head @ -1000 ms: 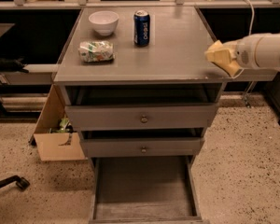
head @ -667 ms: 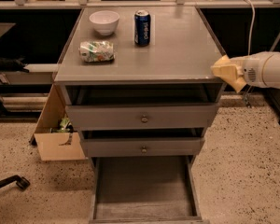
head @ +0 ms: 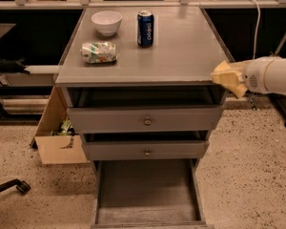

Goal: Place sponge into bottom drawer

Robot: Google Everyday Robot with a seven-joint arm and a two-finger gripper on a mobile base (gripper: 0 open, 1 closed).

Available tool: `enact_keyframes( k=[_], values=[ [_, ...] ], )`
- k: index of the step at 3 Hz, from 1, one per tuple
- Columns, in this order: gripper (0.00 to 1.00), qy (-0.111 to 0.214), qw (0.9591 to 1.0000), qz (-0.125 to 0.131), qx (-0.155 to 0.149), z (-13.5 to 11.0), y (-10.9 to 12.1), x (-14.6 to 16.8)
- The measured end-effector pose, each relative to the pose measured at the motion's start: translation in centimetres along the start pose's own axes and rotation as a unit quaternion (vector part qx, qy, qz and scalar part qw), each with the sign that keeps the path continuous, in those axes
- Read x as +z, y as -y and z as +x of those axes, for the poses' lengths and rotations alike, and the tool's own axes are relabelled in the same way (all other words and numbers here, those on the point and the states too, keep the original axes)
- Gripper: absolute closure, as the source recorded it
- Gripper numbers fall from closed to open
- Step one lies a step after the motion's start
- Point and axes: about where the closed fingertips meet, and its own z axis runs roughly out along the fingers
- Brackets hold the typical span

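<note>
Camera view, claw (head: 234, 78) just right of cabinet (head: 181, 56), clamped on sponge (head: 223, 75)

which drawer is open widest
The bottom drawer, its floor bared; the two knobbed drawers barely protrude. The claw holds the sponge at the cabinet's right edge.

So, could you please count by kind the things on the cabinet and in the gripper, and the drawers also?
white bowl: 1
upright soda can: 1
soda can on its side: 1
sponge: 1, in the gripper, jaws shut on it, beside the cabinet's right edge
drawers: 3, bottom drawer open widest
total: 7
</note>
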Motion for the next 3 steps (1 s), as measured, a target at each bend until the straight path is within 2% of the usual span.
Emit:
enact_keyframes(
  k=[1,2,3],
  values=[
    [1.0,-0.018,0.9974,-0.068,-0.019,3.7,-4.2,0.4],
    [1.0,-0.059,0.9907,-0.121,-0.019,9.2,-7.5,1.0],
    [1.0,-0.059,0.9907,-0.121,-0.019,9.2,-7.5,1.0]
  ],
)
